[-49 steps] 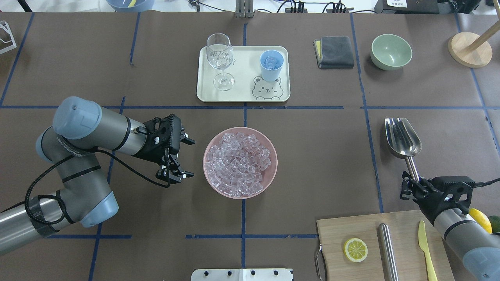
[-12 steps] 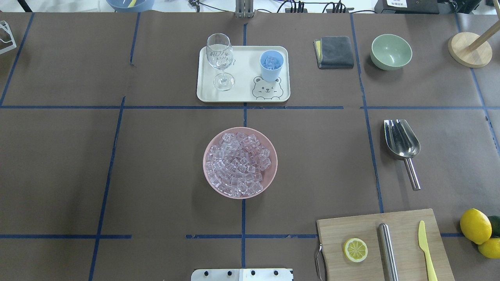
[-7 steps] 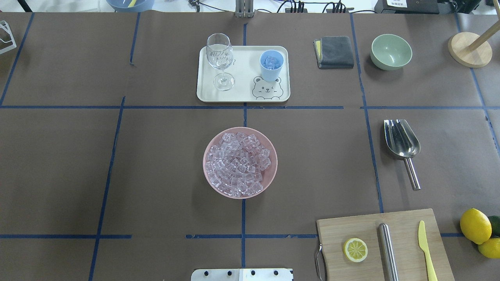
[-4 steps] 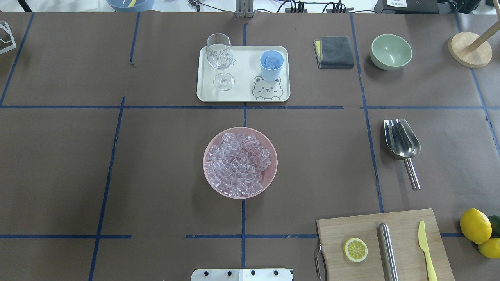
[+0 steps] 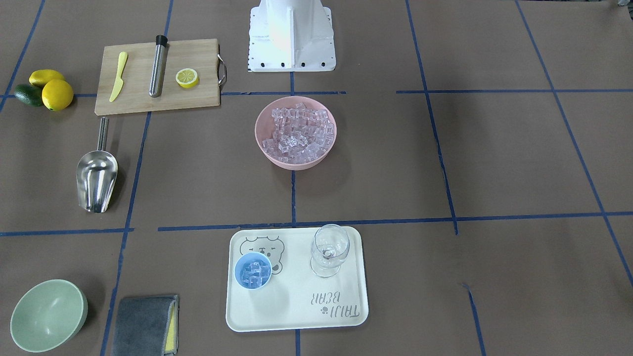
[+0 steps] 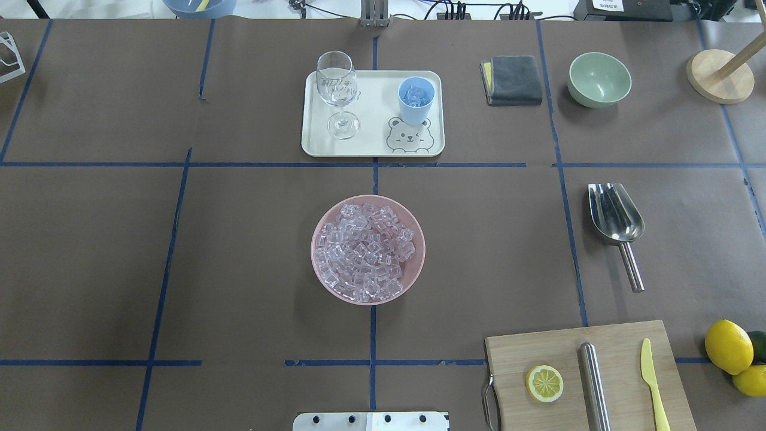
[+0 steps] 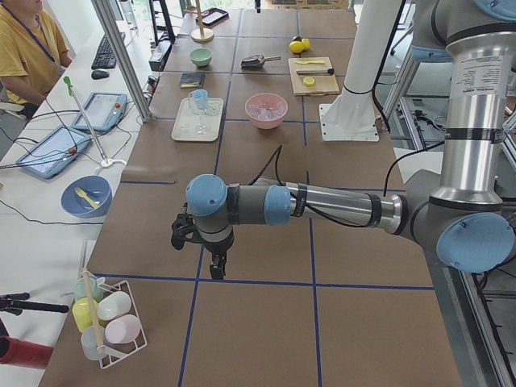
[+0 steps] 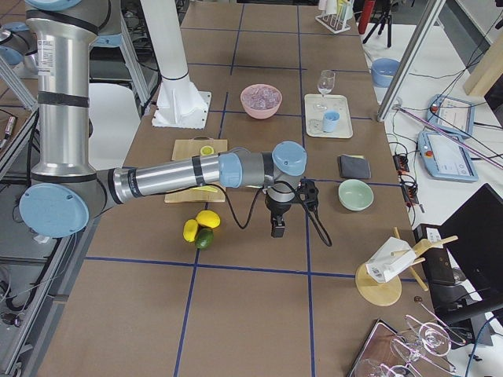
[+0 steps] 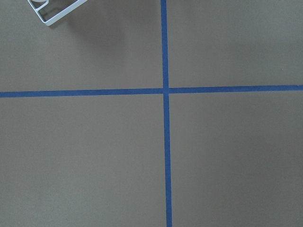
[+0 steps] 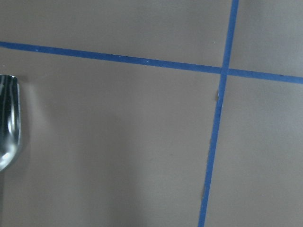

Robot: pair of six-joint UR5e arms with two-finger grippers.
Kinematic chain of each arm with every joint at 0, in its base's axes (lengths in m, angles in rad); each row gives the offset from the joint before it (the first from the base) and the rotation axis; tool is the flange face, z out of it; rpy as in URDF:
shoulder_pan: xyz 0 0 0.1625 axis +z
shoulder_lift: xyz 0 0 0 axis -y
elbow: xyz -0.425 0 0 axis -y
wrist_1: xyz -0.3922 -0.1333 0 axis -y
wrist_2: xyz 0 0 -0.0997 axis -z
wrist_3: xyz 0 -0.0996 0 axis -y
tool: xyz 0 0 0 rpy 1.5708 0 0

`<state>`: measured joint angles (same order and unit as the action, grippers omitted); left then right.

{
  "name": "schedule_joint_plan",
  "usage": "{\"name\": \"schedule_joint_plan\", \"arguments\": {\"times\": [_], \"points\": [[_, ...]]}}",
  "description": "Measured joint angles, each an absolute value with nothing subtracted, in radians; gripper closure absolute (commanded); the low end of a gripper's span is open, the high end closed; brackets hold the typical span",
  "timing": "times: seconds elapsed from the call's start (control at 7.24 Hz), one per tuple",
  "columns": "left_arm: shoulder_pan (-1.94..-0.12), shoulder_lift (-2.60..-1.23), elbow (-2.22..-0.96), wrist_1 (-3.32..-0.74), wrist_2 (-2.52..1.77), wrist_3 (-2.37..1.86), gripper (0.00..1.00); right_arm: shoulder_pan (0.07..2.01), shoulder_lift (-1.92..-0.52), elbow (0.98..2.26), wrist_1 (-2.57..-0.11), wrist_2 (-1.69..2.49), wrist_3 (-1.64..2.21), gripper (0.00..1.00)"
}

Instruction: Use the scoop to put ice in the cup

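Observation:
The ice (image 6: pixel 365 251) fills a pink bowl (image 6: pixel 419 263) at mid-table. The light-blue cup (image 6: pixel 416 99) stands on a cream tray (image 6: pixel 371 146) and holds a few cubes; it also shows in the front view (image 5: pixel 252 271). The steel scoop (image 6: pixel 616 218) lies free on the table at the right, trough toward the far side. Its rim shows at the left edge of the right wrist view (image 10: pixel 7 123). My left gripper (image 7: pixel 216 268) hangs over bare table far left of the bowl. My right gripper (image 8: pixel 277 228) hangs right of the scoop. I cannot tell whether either is open or shut.
A wine glass (image 6: pixel 337 90) shares the tray. A grey cloth (image 6: pixel 511 79) and a green bowl (image 6: pixel 599 78) sit far right. A cutting board (image 6: pixel 622 341) with a lemon slice, a steel cylinder and a yellow knife lies near right, with lemons (image 6: pixel 728 346) beside it.
Both arms have left the overhead view. The right gripper, earlier at the scoop's handle, has let go, and the scoop lies on the table. Nothing on the table has moved in the last two seconds.

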<state>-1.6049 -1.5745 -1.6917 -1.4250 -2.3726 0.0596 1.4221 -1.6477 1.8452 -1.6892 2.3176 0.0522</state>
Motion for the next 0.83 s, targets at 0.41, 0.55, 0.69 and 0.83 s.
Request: {"name": "schedule_joint_plan", "arguments": {"times": [0.41, 0.55, 0.69, 0.83], "points": [[-1.607, -1.568, -1.698, -1.413, -2.374, 0.060, 0.00, 1.423, -1.743, 1.753, -1.409, 2.308, 0.061, 0.00], [-1.606, -1.571, -1.697, -1.408, -2.373, 0.060, 0.00, 1.428, -1.757, 1.733, -1.353, 2.329, 0.062, 0.00], [-1.607, -1.573, -1.697, -1.403, -2.372, 0.060, 0.00, 1.440, -1.760, 1.727, -1.339, 2.358, 0.062, 0.00], [-1.607, -1.572, -1.704, -1.388, -2.372, 0.060, 0.00, 1.455, -1.758, 1.727, -1.355, 2.391, 0.056, 0.00]]}}
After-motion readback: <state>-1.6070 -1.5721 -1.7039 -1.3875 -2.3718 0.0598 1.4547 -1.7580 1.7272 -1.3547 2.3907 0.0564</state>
